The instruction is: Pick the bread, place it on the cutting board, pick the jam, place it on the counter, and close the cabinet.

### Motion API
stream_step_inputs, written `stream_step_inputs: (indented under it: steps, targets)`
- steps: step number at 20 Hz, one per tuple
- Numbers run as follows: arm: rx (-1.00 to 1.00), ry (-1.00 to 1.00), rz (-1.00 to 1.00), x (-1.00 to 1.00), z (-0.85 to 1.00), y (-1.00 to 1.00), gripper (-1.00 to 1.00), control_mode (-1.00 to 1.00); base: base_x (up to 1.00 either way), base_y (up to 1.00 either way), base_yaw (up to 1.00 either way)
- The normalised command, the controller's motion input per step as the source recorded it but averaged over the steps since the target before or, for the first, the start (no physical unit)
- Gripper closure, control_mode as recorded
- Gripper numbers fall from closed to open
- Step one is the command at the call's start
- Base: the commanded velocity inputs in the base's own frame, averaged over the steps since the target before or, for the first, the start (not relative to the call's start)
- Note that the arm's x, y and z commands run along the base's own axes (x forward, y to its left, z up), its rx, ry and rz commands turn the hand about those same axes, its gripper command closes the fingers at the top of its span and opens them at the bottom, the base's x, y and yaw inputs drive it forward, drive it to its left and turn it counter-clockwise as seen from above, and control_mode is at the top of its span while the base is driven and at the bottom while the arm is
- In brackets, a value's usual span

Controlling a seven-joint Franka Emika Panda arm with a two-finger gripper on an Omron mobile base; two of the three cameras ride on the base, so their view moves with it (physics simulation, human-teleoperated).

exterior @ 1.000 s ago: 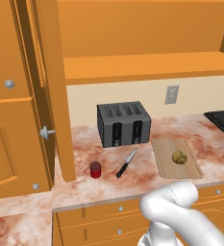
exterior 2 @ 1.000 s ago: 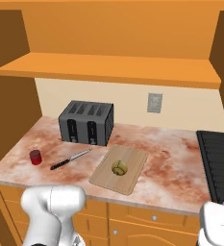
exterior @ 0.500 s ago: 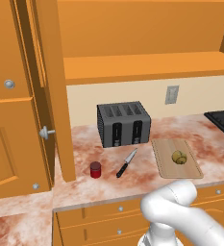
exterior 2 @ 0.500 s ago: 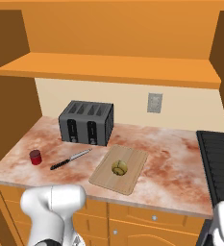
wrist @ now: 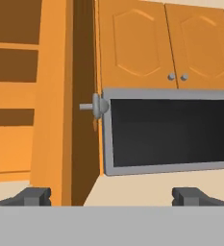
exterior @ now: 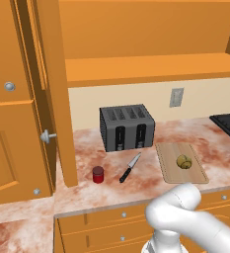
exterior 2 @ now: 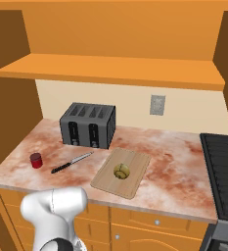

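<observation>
The bread (exterior: 183, 161) (exterior 2: 121, 170) lies on the cutting board (exterior: 194, 174) (exterior 2: 136, 163). The jam (exterior: 98, 174) (exterior 2: 35, 160) stands upright on the counter (exterior: 146, 185) (exterior 2: 171, 164), left of a black-handled knife. Above the counter, the cabinet's door (exterior: 50, 84) stands open and its bare shelf (exterior 2: 110, 68) shows. In the hand view my gripper (wrist: 111, 197) is open with nothing between its fingertips (wrist: 34, 196). It faces an open orange door edge with a round knob (wrist: 95, 106).
A grey toaster (exterior: 127, 127) (exterior 2: 88, 125) sits at the back of the counter, with the knife (exterior: 130, 168) (exterior 2: 71, 163) in front of it. A black stove (exterior 2: 224, 166) borders the counter on the right. A dark microwave (wrist: 171, 134) hangs under closed wall doors (wrist: 147, 43).
A white part of the robot at the lower right of the right base view has moved right, mostly out of view. The bread, jam and knife have not moved.
</observation>
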Motion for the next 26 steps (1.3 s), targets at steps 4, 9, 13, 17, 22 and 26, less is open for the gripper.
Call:
stream_step_inputs:
  steps: [4, 9, 13, 17, 22, 26]
  targets:
    - [0.0, 0.0, 0.0, 0.0, 0.06, -0.15, -1.0, -1.0, 0.0, 0.0, 0.0]
    - [0.0, 0.0, 0.0, 0.0, 0.03, -0.14, -1.0, -1.0, 0.0, 0.0, 0.0]
    - [0.0, 0.0, 0.0, 0.0, 0.01, -0.09, -1.0, -1.0, 0.0, 0.0, 0.0]
    - [0.0, 0.0, 0.0, -0.19, 0.0, 0.0, -1.0, -1.0, 0.0, 0.0, 0.0]
    - [0.0, 0.0, 0.0, -0.24, 0.1, 0.0, -1.0, -1.0, 0.0, 0.0, 0.0]
    - [0.0, -0.01, 0.0, -0.06, 0.11, -0.07, -1.0, -1.0, 0.0, 0.0, 0.0]
